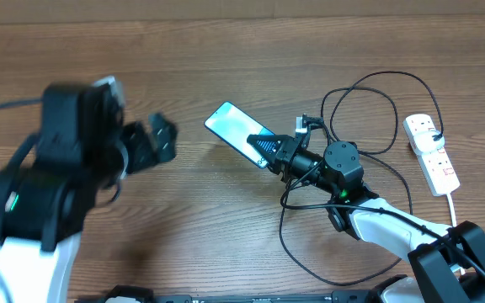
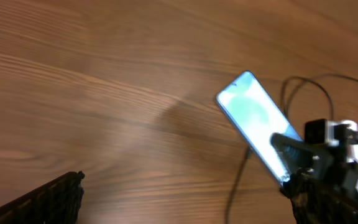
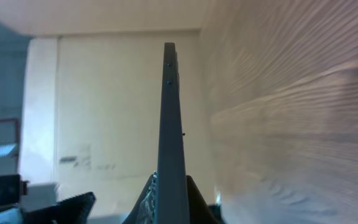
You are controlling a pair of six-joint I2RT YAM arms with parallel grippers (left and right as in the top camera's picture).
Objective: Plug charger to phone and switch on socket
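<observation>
Furthest left, the left arm (image 1: 49, 185) shows only as a blur above the wooden table (image 1: 226, 50). The left gripper (image 1: 160, 139) points toward the middle of the table. In the left wrist view its fingers (image 2: 55, 199) sit at opposite bottom corners of the frame, spread wide, with only wood and a strand of black cable between them; it grips nothing.

Next comes the phone (image 1: 236, 130), near the centre of the table. It is held on a slant with its blue-cyan screen facing up and its free end pointing up and to the left. The right gripper (image 1: 265, 148) is clamped on the phone's lower right end. The right wrist view shows the handset edge-on, pinched between the two fingers. The phone is raised clear of the wood.

Around and behind the right arm (image 1: 377, 219) the charger (image 1: 369, 84) runs in loose black loops, one above the wrist and a larger one below it. Its connector tip cannot be made out.

Far right lies the socket (image 1: 429, 151), its red switches facing up and its thick white cord (image 1: 453, 202) trailing down. One strand of black cable reaches the socket's upper part. Whether anything is seated in an outlet is too small to tell.
</observation>
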